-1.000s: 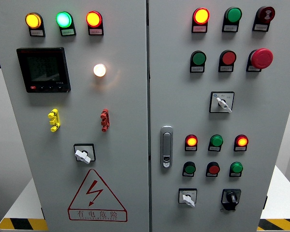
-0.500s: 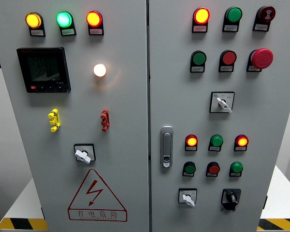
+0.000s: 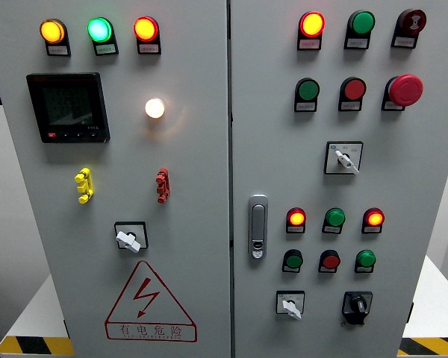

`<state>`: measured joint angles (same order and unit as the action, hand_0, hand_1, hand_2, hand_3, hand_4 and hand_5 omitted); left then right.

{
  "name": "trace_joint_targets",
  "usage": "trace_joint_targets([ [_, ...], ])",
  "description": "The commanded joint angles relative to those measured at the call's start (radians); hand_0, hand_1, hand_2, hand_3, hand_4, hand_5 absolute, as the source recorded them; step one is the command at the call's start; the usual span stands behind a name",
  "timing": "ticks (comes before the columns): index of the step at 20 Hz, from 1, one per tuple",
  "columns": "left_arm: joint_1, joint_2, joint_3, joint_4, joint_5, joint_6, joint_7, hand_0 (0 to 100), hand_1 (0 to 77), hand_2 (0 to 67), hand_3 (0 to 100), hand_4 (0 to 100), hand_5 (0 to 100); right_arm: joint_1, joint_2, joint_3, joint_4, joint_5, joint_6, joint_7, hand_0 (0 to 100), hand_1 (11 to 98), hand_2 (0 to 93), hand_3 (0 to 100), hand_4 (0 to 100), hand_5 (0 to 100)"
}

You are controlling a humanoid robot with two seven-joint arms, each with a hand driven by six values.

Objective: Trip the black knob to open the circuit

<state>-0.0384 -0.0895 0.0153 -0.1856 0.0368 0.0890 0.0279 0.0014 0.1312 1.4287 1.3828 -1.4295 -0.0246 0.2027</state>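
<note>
stood before a grey two-door electrical cabinet point(image 3: 201, 149), pale floor and yellow-black hazard striping point(image 3: 33, 345) showing at the bottom corners. saw no robot hand or arm anywhere in the head view, so could not tell the state of either hand's fingers. found the black knob point(image 3: 355, 304) at the lower right of the right door, on a black square plate, just right of a white-handled selector switch point(image 3: 290, 306). noted above it two rows of three small buttons, the upper row with a lit red-orange lamp point(image 3: 296, 218), a green one and another lit red lamp point(image 3: 373, 218). higher up, spotted a second white selector point(image 3: 344, 158), a red mushroom emergency button point(image 3: 405, 89), and a lit red lamp point(image 3: 310, 24) at the top. passed a chrome door latch point(image 3: 257, 226) near the seam. on the left door, registered amber, green and red-orange lamps lit across the top, a dark digital meter point(image 3: 68, 107) with a dim unreadable screen, a glowing white bulb point(image 3: 154, 108), a yellow terminal point(image 3: 83, 185), a red terminal point(image 3: 162, 185), and another white selector point(image 3: 129, 238). read the red warning triangle point(image 3: 149, 302) with its lightning bolt and the characters 有电危险. could not make out the small label plates under the lamps.
</note>
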Motion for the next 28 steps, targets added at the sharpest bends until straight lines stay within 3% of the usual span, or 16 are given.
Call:
trace_joint_targets([
  [1,0.0,0.001,0.0,0.0,0.0,0.0,0.0,0,0.0,19.4,26,10,9,0.028,-0.0024,0.007,-0.004,0.015,0.0,-0.016,88,66.8,0.0,88,91,100],
  [5,0.0,0.001,0.0,0.0,0.0,0.0,0.0,0,0.0,19.4,26,10,9,0.064,-0.0024,0.029,-0.007,0.018,0.002,-0.036,99,71.7,0.0,86,91,100],
  [8,0.0,0.001,0.0,0.0,0.0,0.0,0.0,0,0.0,19.4,26,10,9,0.103,-0.0039,0.039,-0.007,0.056,0.0,-0.071,100,75.8,0.0,85,91,100],
  [11,0.0,-0.001,0.0,0.0,0.0,0.0,0.0,0,0.0,19.4,26,10,9,0.123,0.0007,0.049,0.001,0.069,0.0,-0.094,100,80.5,0.0,84,91,100],
  [14,0.0,0.001,0.0,0.0,0.0,0.0,0.0,0,0.0,19.4,26,10,9,0.129,0.0038,0.045,0.001,0.072,0.002,-0.098,100,82.9,0.0,84,91,100],
  [16,0.0,0.0,0.0,0.0,0.0,0.0,0.0,0,0.0,19.4,26,10,9,0.141,0.0144,0.041,0.002,0.072,0.002,-0.1,100,84.1,0.0,83,90,100],
  [23,0.0,0.001,0.0,0.0,0.0,0.0,0.0,0,0.0,19.4,26,10,9,0.183,0.016,0.033,-0.005,0.089,0.002,-0.124,100,85.5,0.0,85,91,100],
  [28,0.0,0.001,0.0,0.0,0.0,0.0,0.0,0,0.0,19.4,26,10,9,0.184,0.016,0.027,-0.005,0.095,0.002,-0.125,100,85.4,0.0,86,92,100],
])
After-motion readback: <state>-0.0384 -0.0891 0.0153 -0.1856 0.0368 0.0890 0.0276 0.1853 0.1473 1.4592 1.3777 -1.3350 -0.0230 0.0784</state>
